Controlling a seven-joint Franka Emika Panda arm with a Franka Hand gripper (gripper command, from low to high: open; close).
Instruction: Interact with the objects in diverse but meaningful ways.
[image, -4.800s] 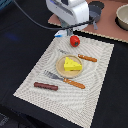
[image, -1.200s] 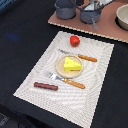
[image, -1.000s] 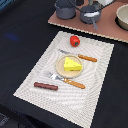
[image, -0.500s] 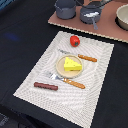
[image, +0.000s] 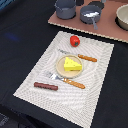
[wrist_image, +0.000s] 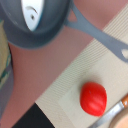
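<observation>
On the striped placemat (image: 97, 75) a red tomato (image: 74, 40) (wrist_image: 93, 98) lies near the far edge. A yellow cheese wedge (image: 71, 64) rests on the round tan plate (image: 60, 68), and a brown sausage (image: 45, 86) lies near the front. Behind the mat stand a grey two-handled pot (image: 65, 8) and a grey pan (image: 90, 12) (wrist_image: 47, 27) holding the white-and-blue fish-like piece (image: 91, 15) (wrist_image: 31, 15). A gripper finger shows at the left edge of the wrist view; the wrist view looks down on the pan and the tomato.
Orange-handled cutlery (image: 88, 58) (image: 73, 82) lies beside the plate. The pan's long handle (wrist_image: 97, 36) reaches toward the mat. A pale bowl (image: 123, 17) stands on the pinkish board (image: 107, 31) at the exterior view's right. Dark tabletop surrounds the mat.
The arm that hung over the tomato 4.8 s ago has moved back toward the pots and left the exterior view. Over the last second nothing on the mat has moved.
</observation>
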